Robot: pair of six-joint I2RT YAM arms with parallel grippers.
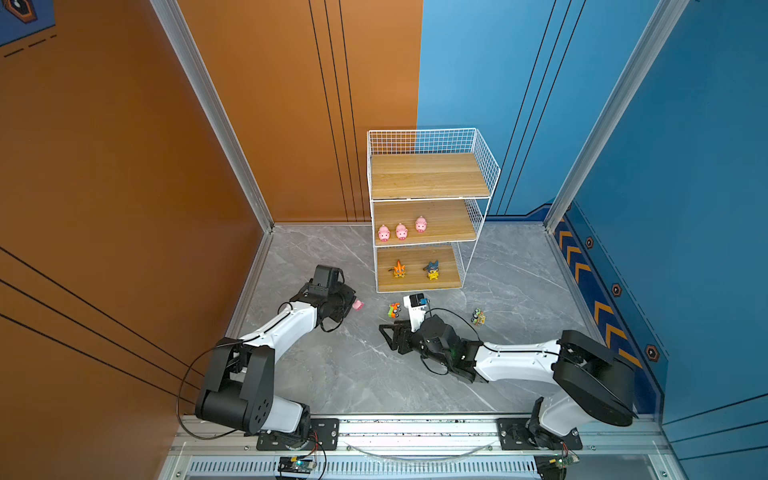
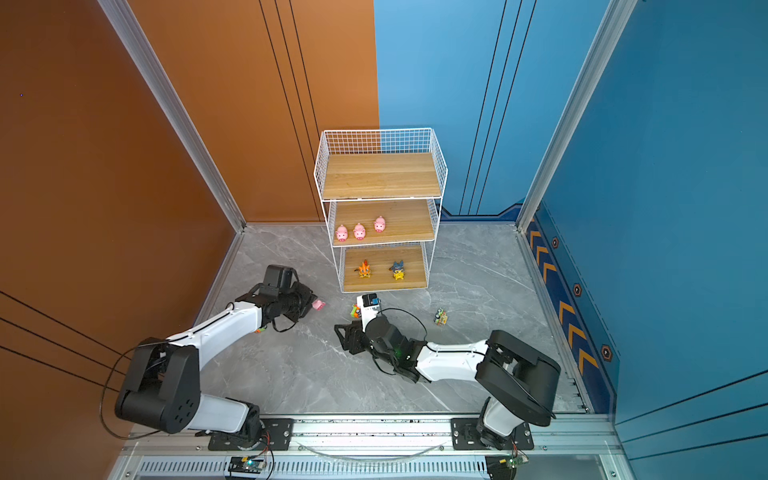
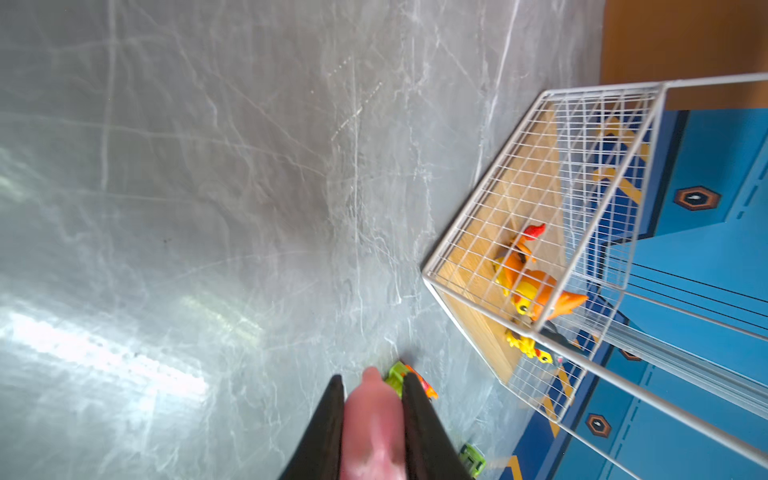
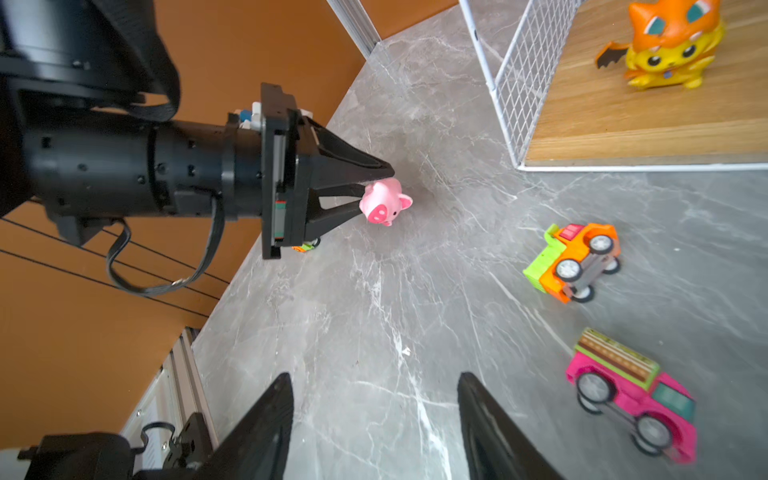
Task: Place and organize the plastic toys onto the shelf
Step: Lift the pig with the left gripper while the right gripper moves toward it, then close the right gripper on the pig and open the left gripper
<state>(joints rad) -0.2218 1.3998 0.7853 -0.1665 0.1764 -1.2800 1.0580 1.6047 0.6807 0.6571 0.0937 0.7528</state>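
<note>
Three pigs (image 1: 401, 230) are shelved, a fourth pig (image 4: 384, 202) is gripped by the left hand (image 4: 365, 189), the right hand (image 4: 374, 376) is held open, cars (image 4: 575, 262) unplaced.

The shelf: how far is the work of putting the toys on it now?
Done: three pigs stand on the middle board of the shelf. In hand: the left gripper is shut on the fourth pig. Left: four cars on the floor: the orange-green car, the pink car, a third car further right, a fourth car half hidden under the left arm. The right gripper is open and empty.
</note>
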